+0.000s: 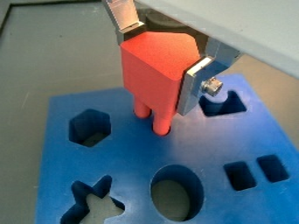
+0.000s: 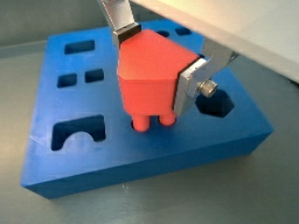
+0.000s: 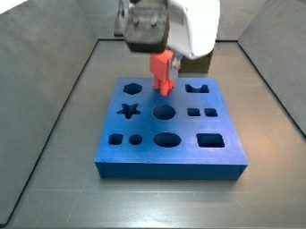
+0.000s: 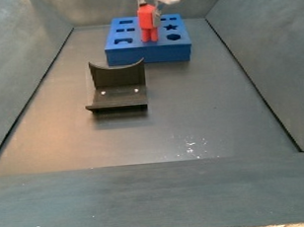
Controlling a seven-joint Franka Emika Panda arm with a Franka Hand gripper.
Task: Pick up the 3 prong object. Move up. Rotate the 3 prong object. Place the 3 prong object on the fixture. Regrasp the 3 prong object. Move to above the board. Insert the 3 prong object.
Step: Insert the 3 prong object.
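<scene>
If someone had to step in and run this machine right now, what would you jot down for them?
Gripper: shut on the 3 prong object, prongs pointing down, over the board.
Board: blue, at the far end of the floor in a side view.
Fixture: empty, mid-floor.
Done: pickup, rotation, regrasp, move to the board.
Left: the prongs look partway into the board's holes but not seated; finish the insertion, then release.

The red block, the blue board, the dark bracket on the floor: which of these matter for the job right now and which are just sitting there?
In use:
- 3 prong object, held by the claw above the board
- board, insertion target

Sitting idle:
- fixture, empty on the floor, apart from the board
</scene>
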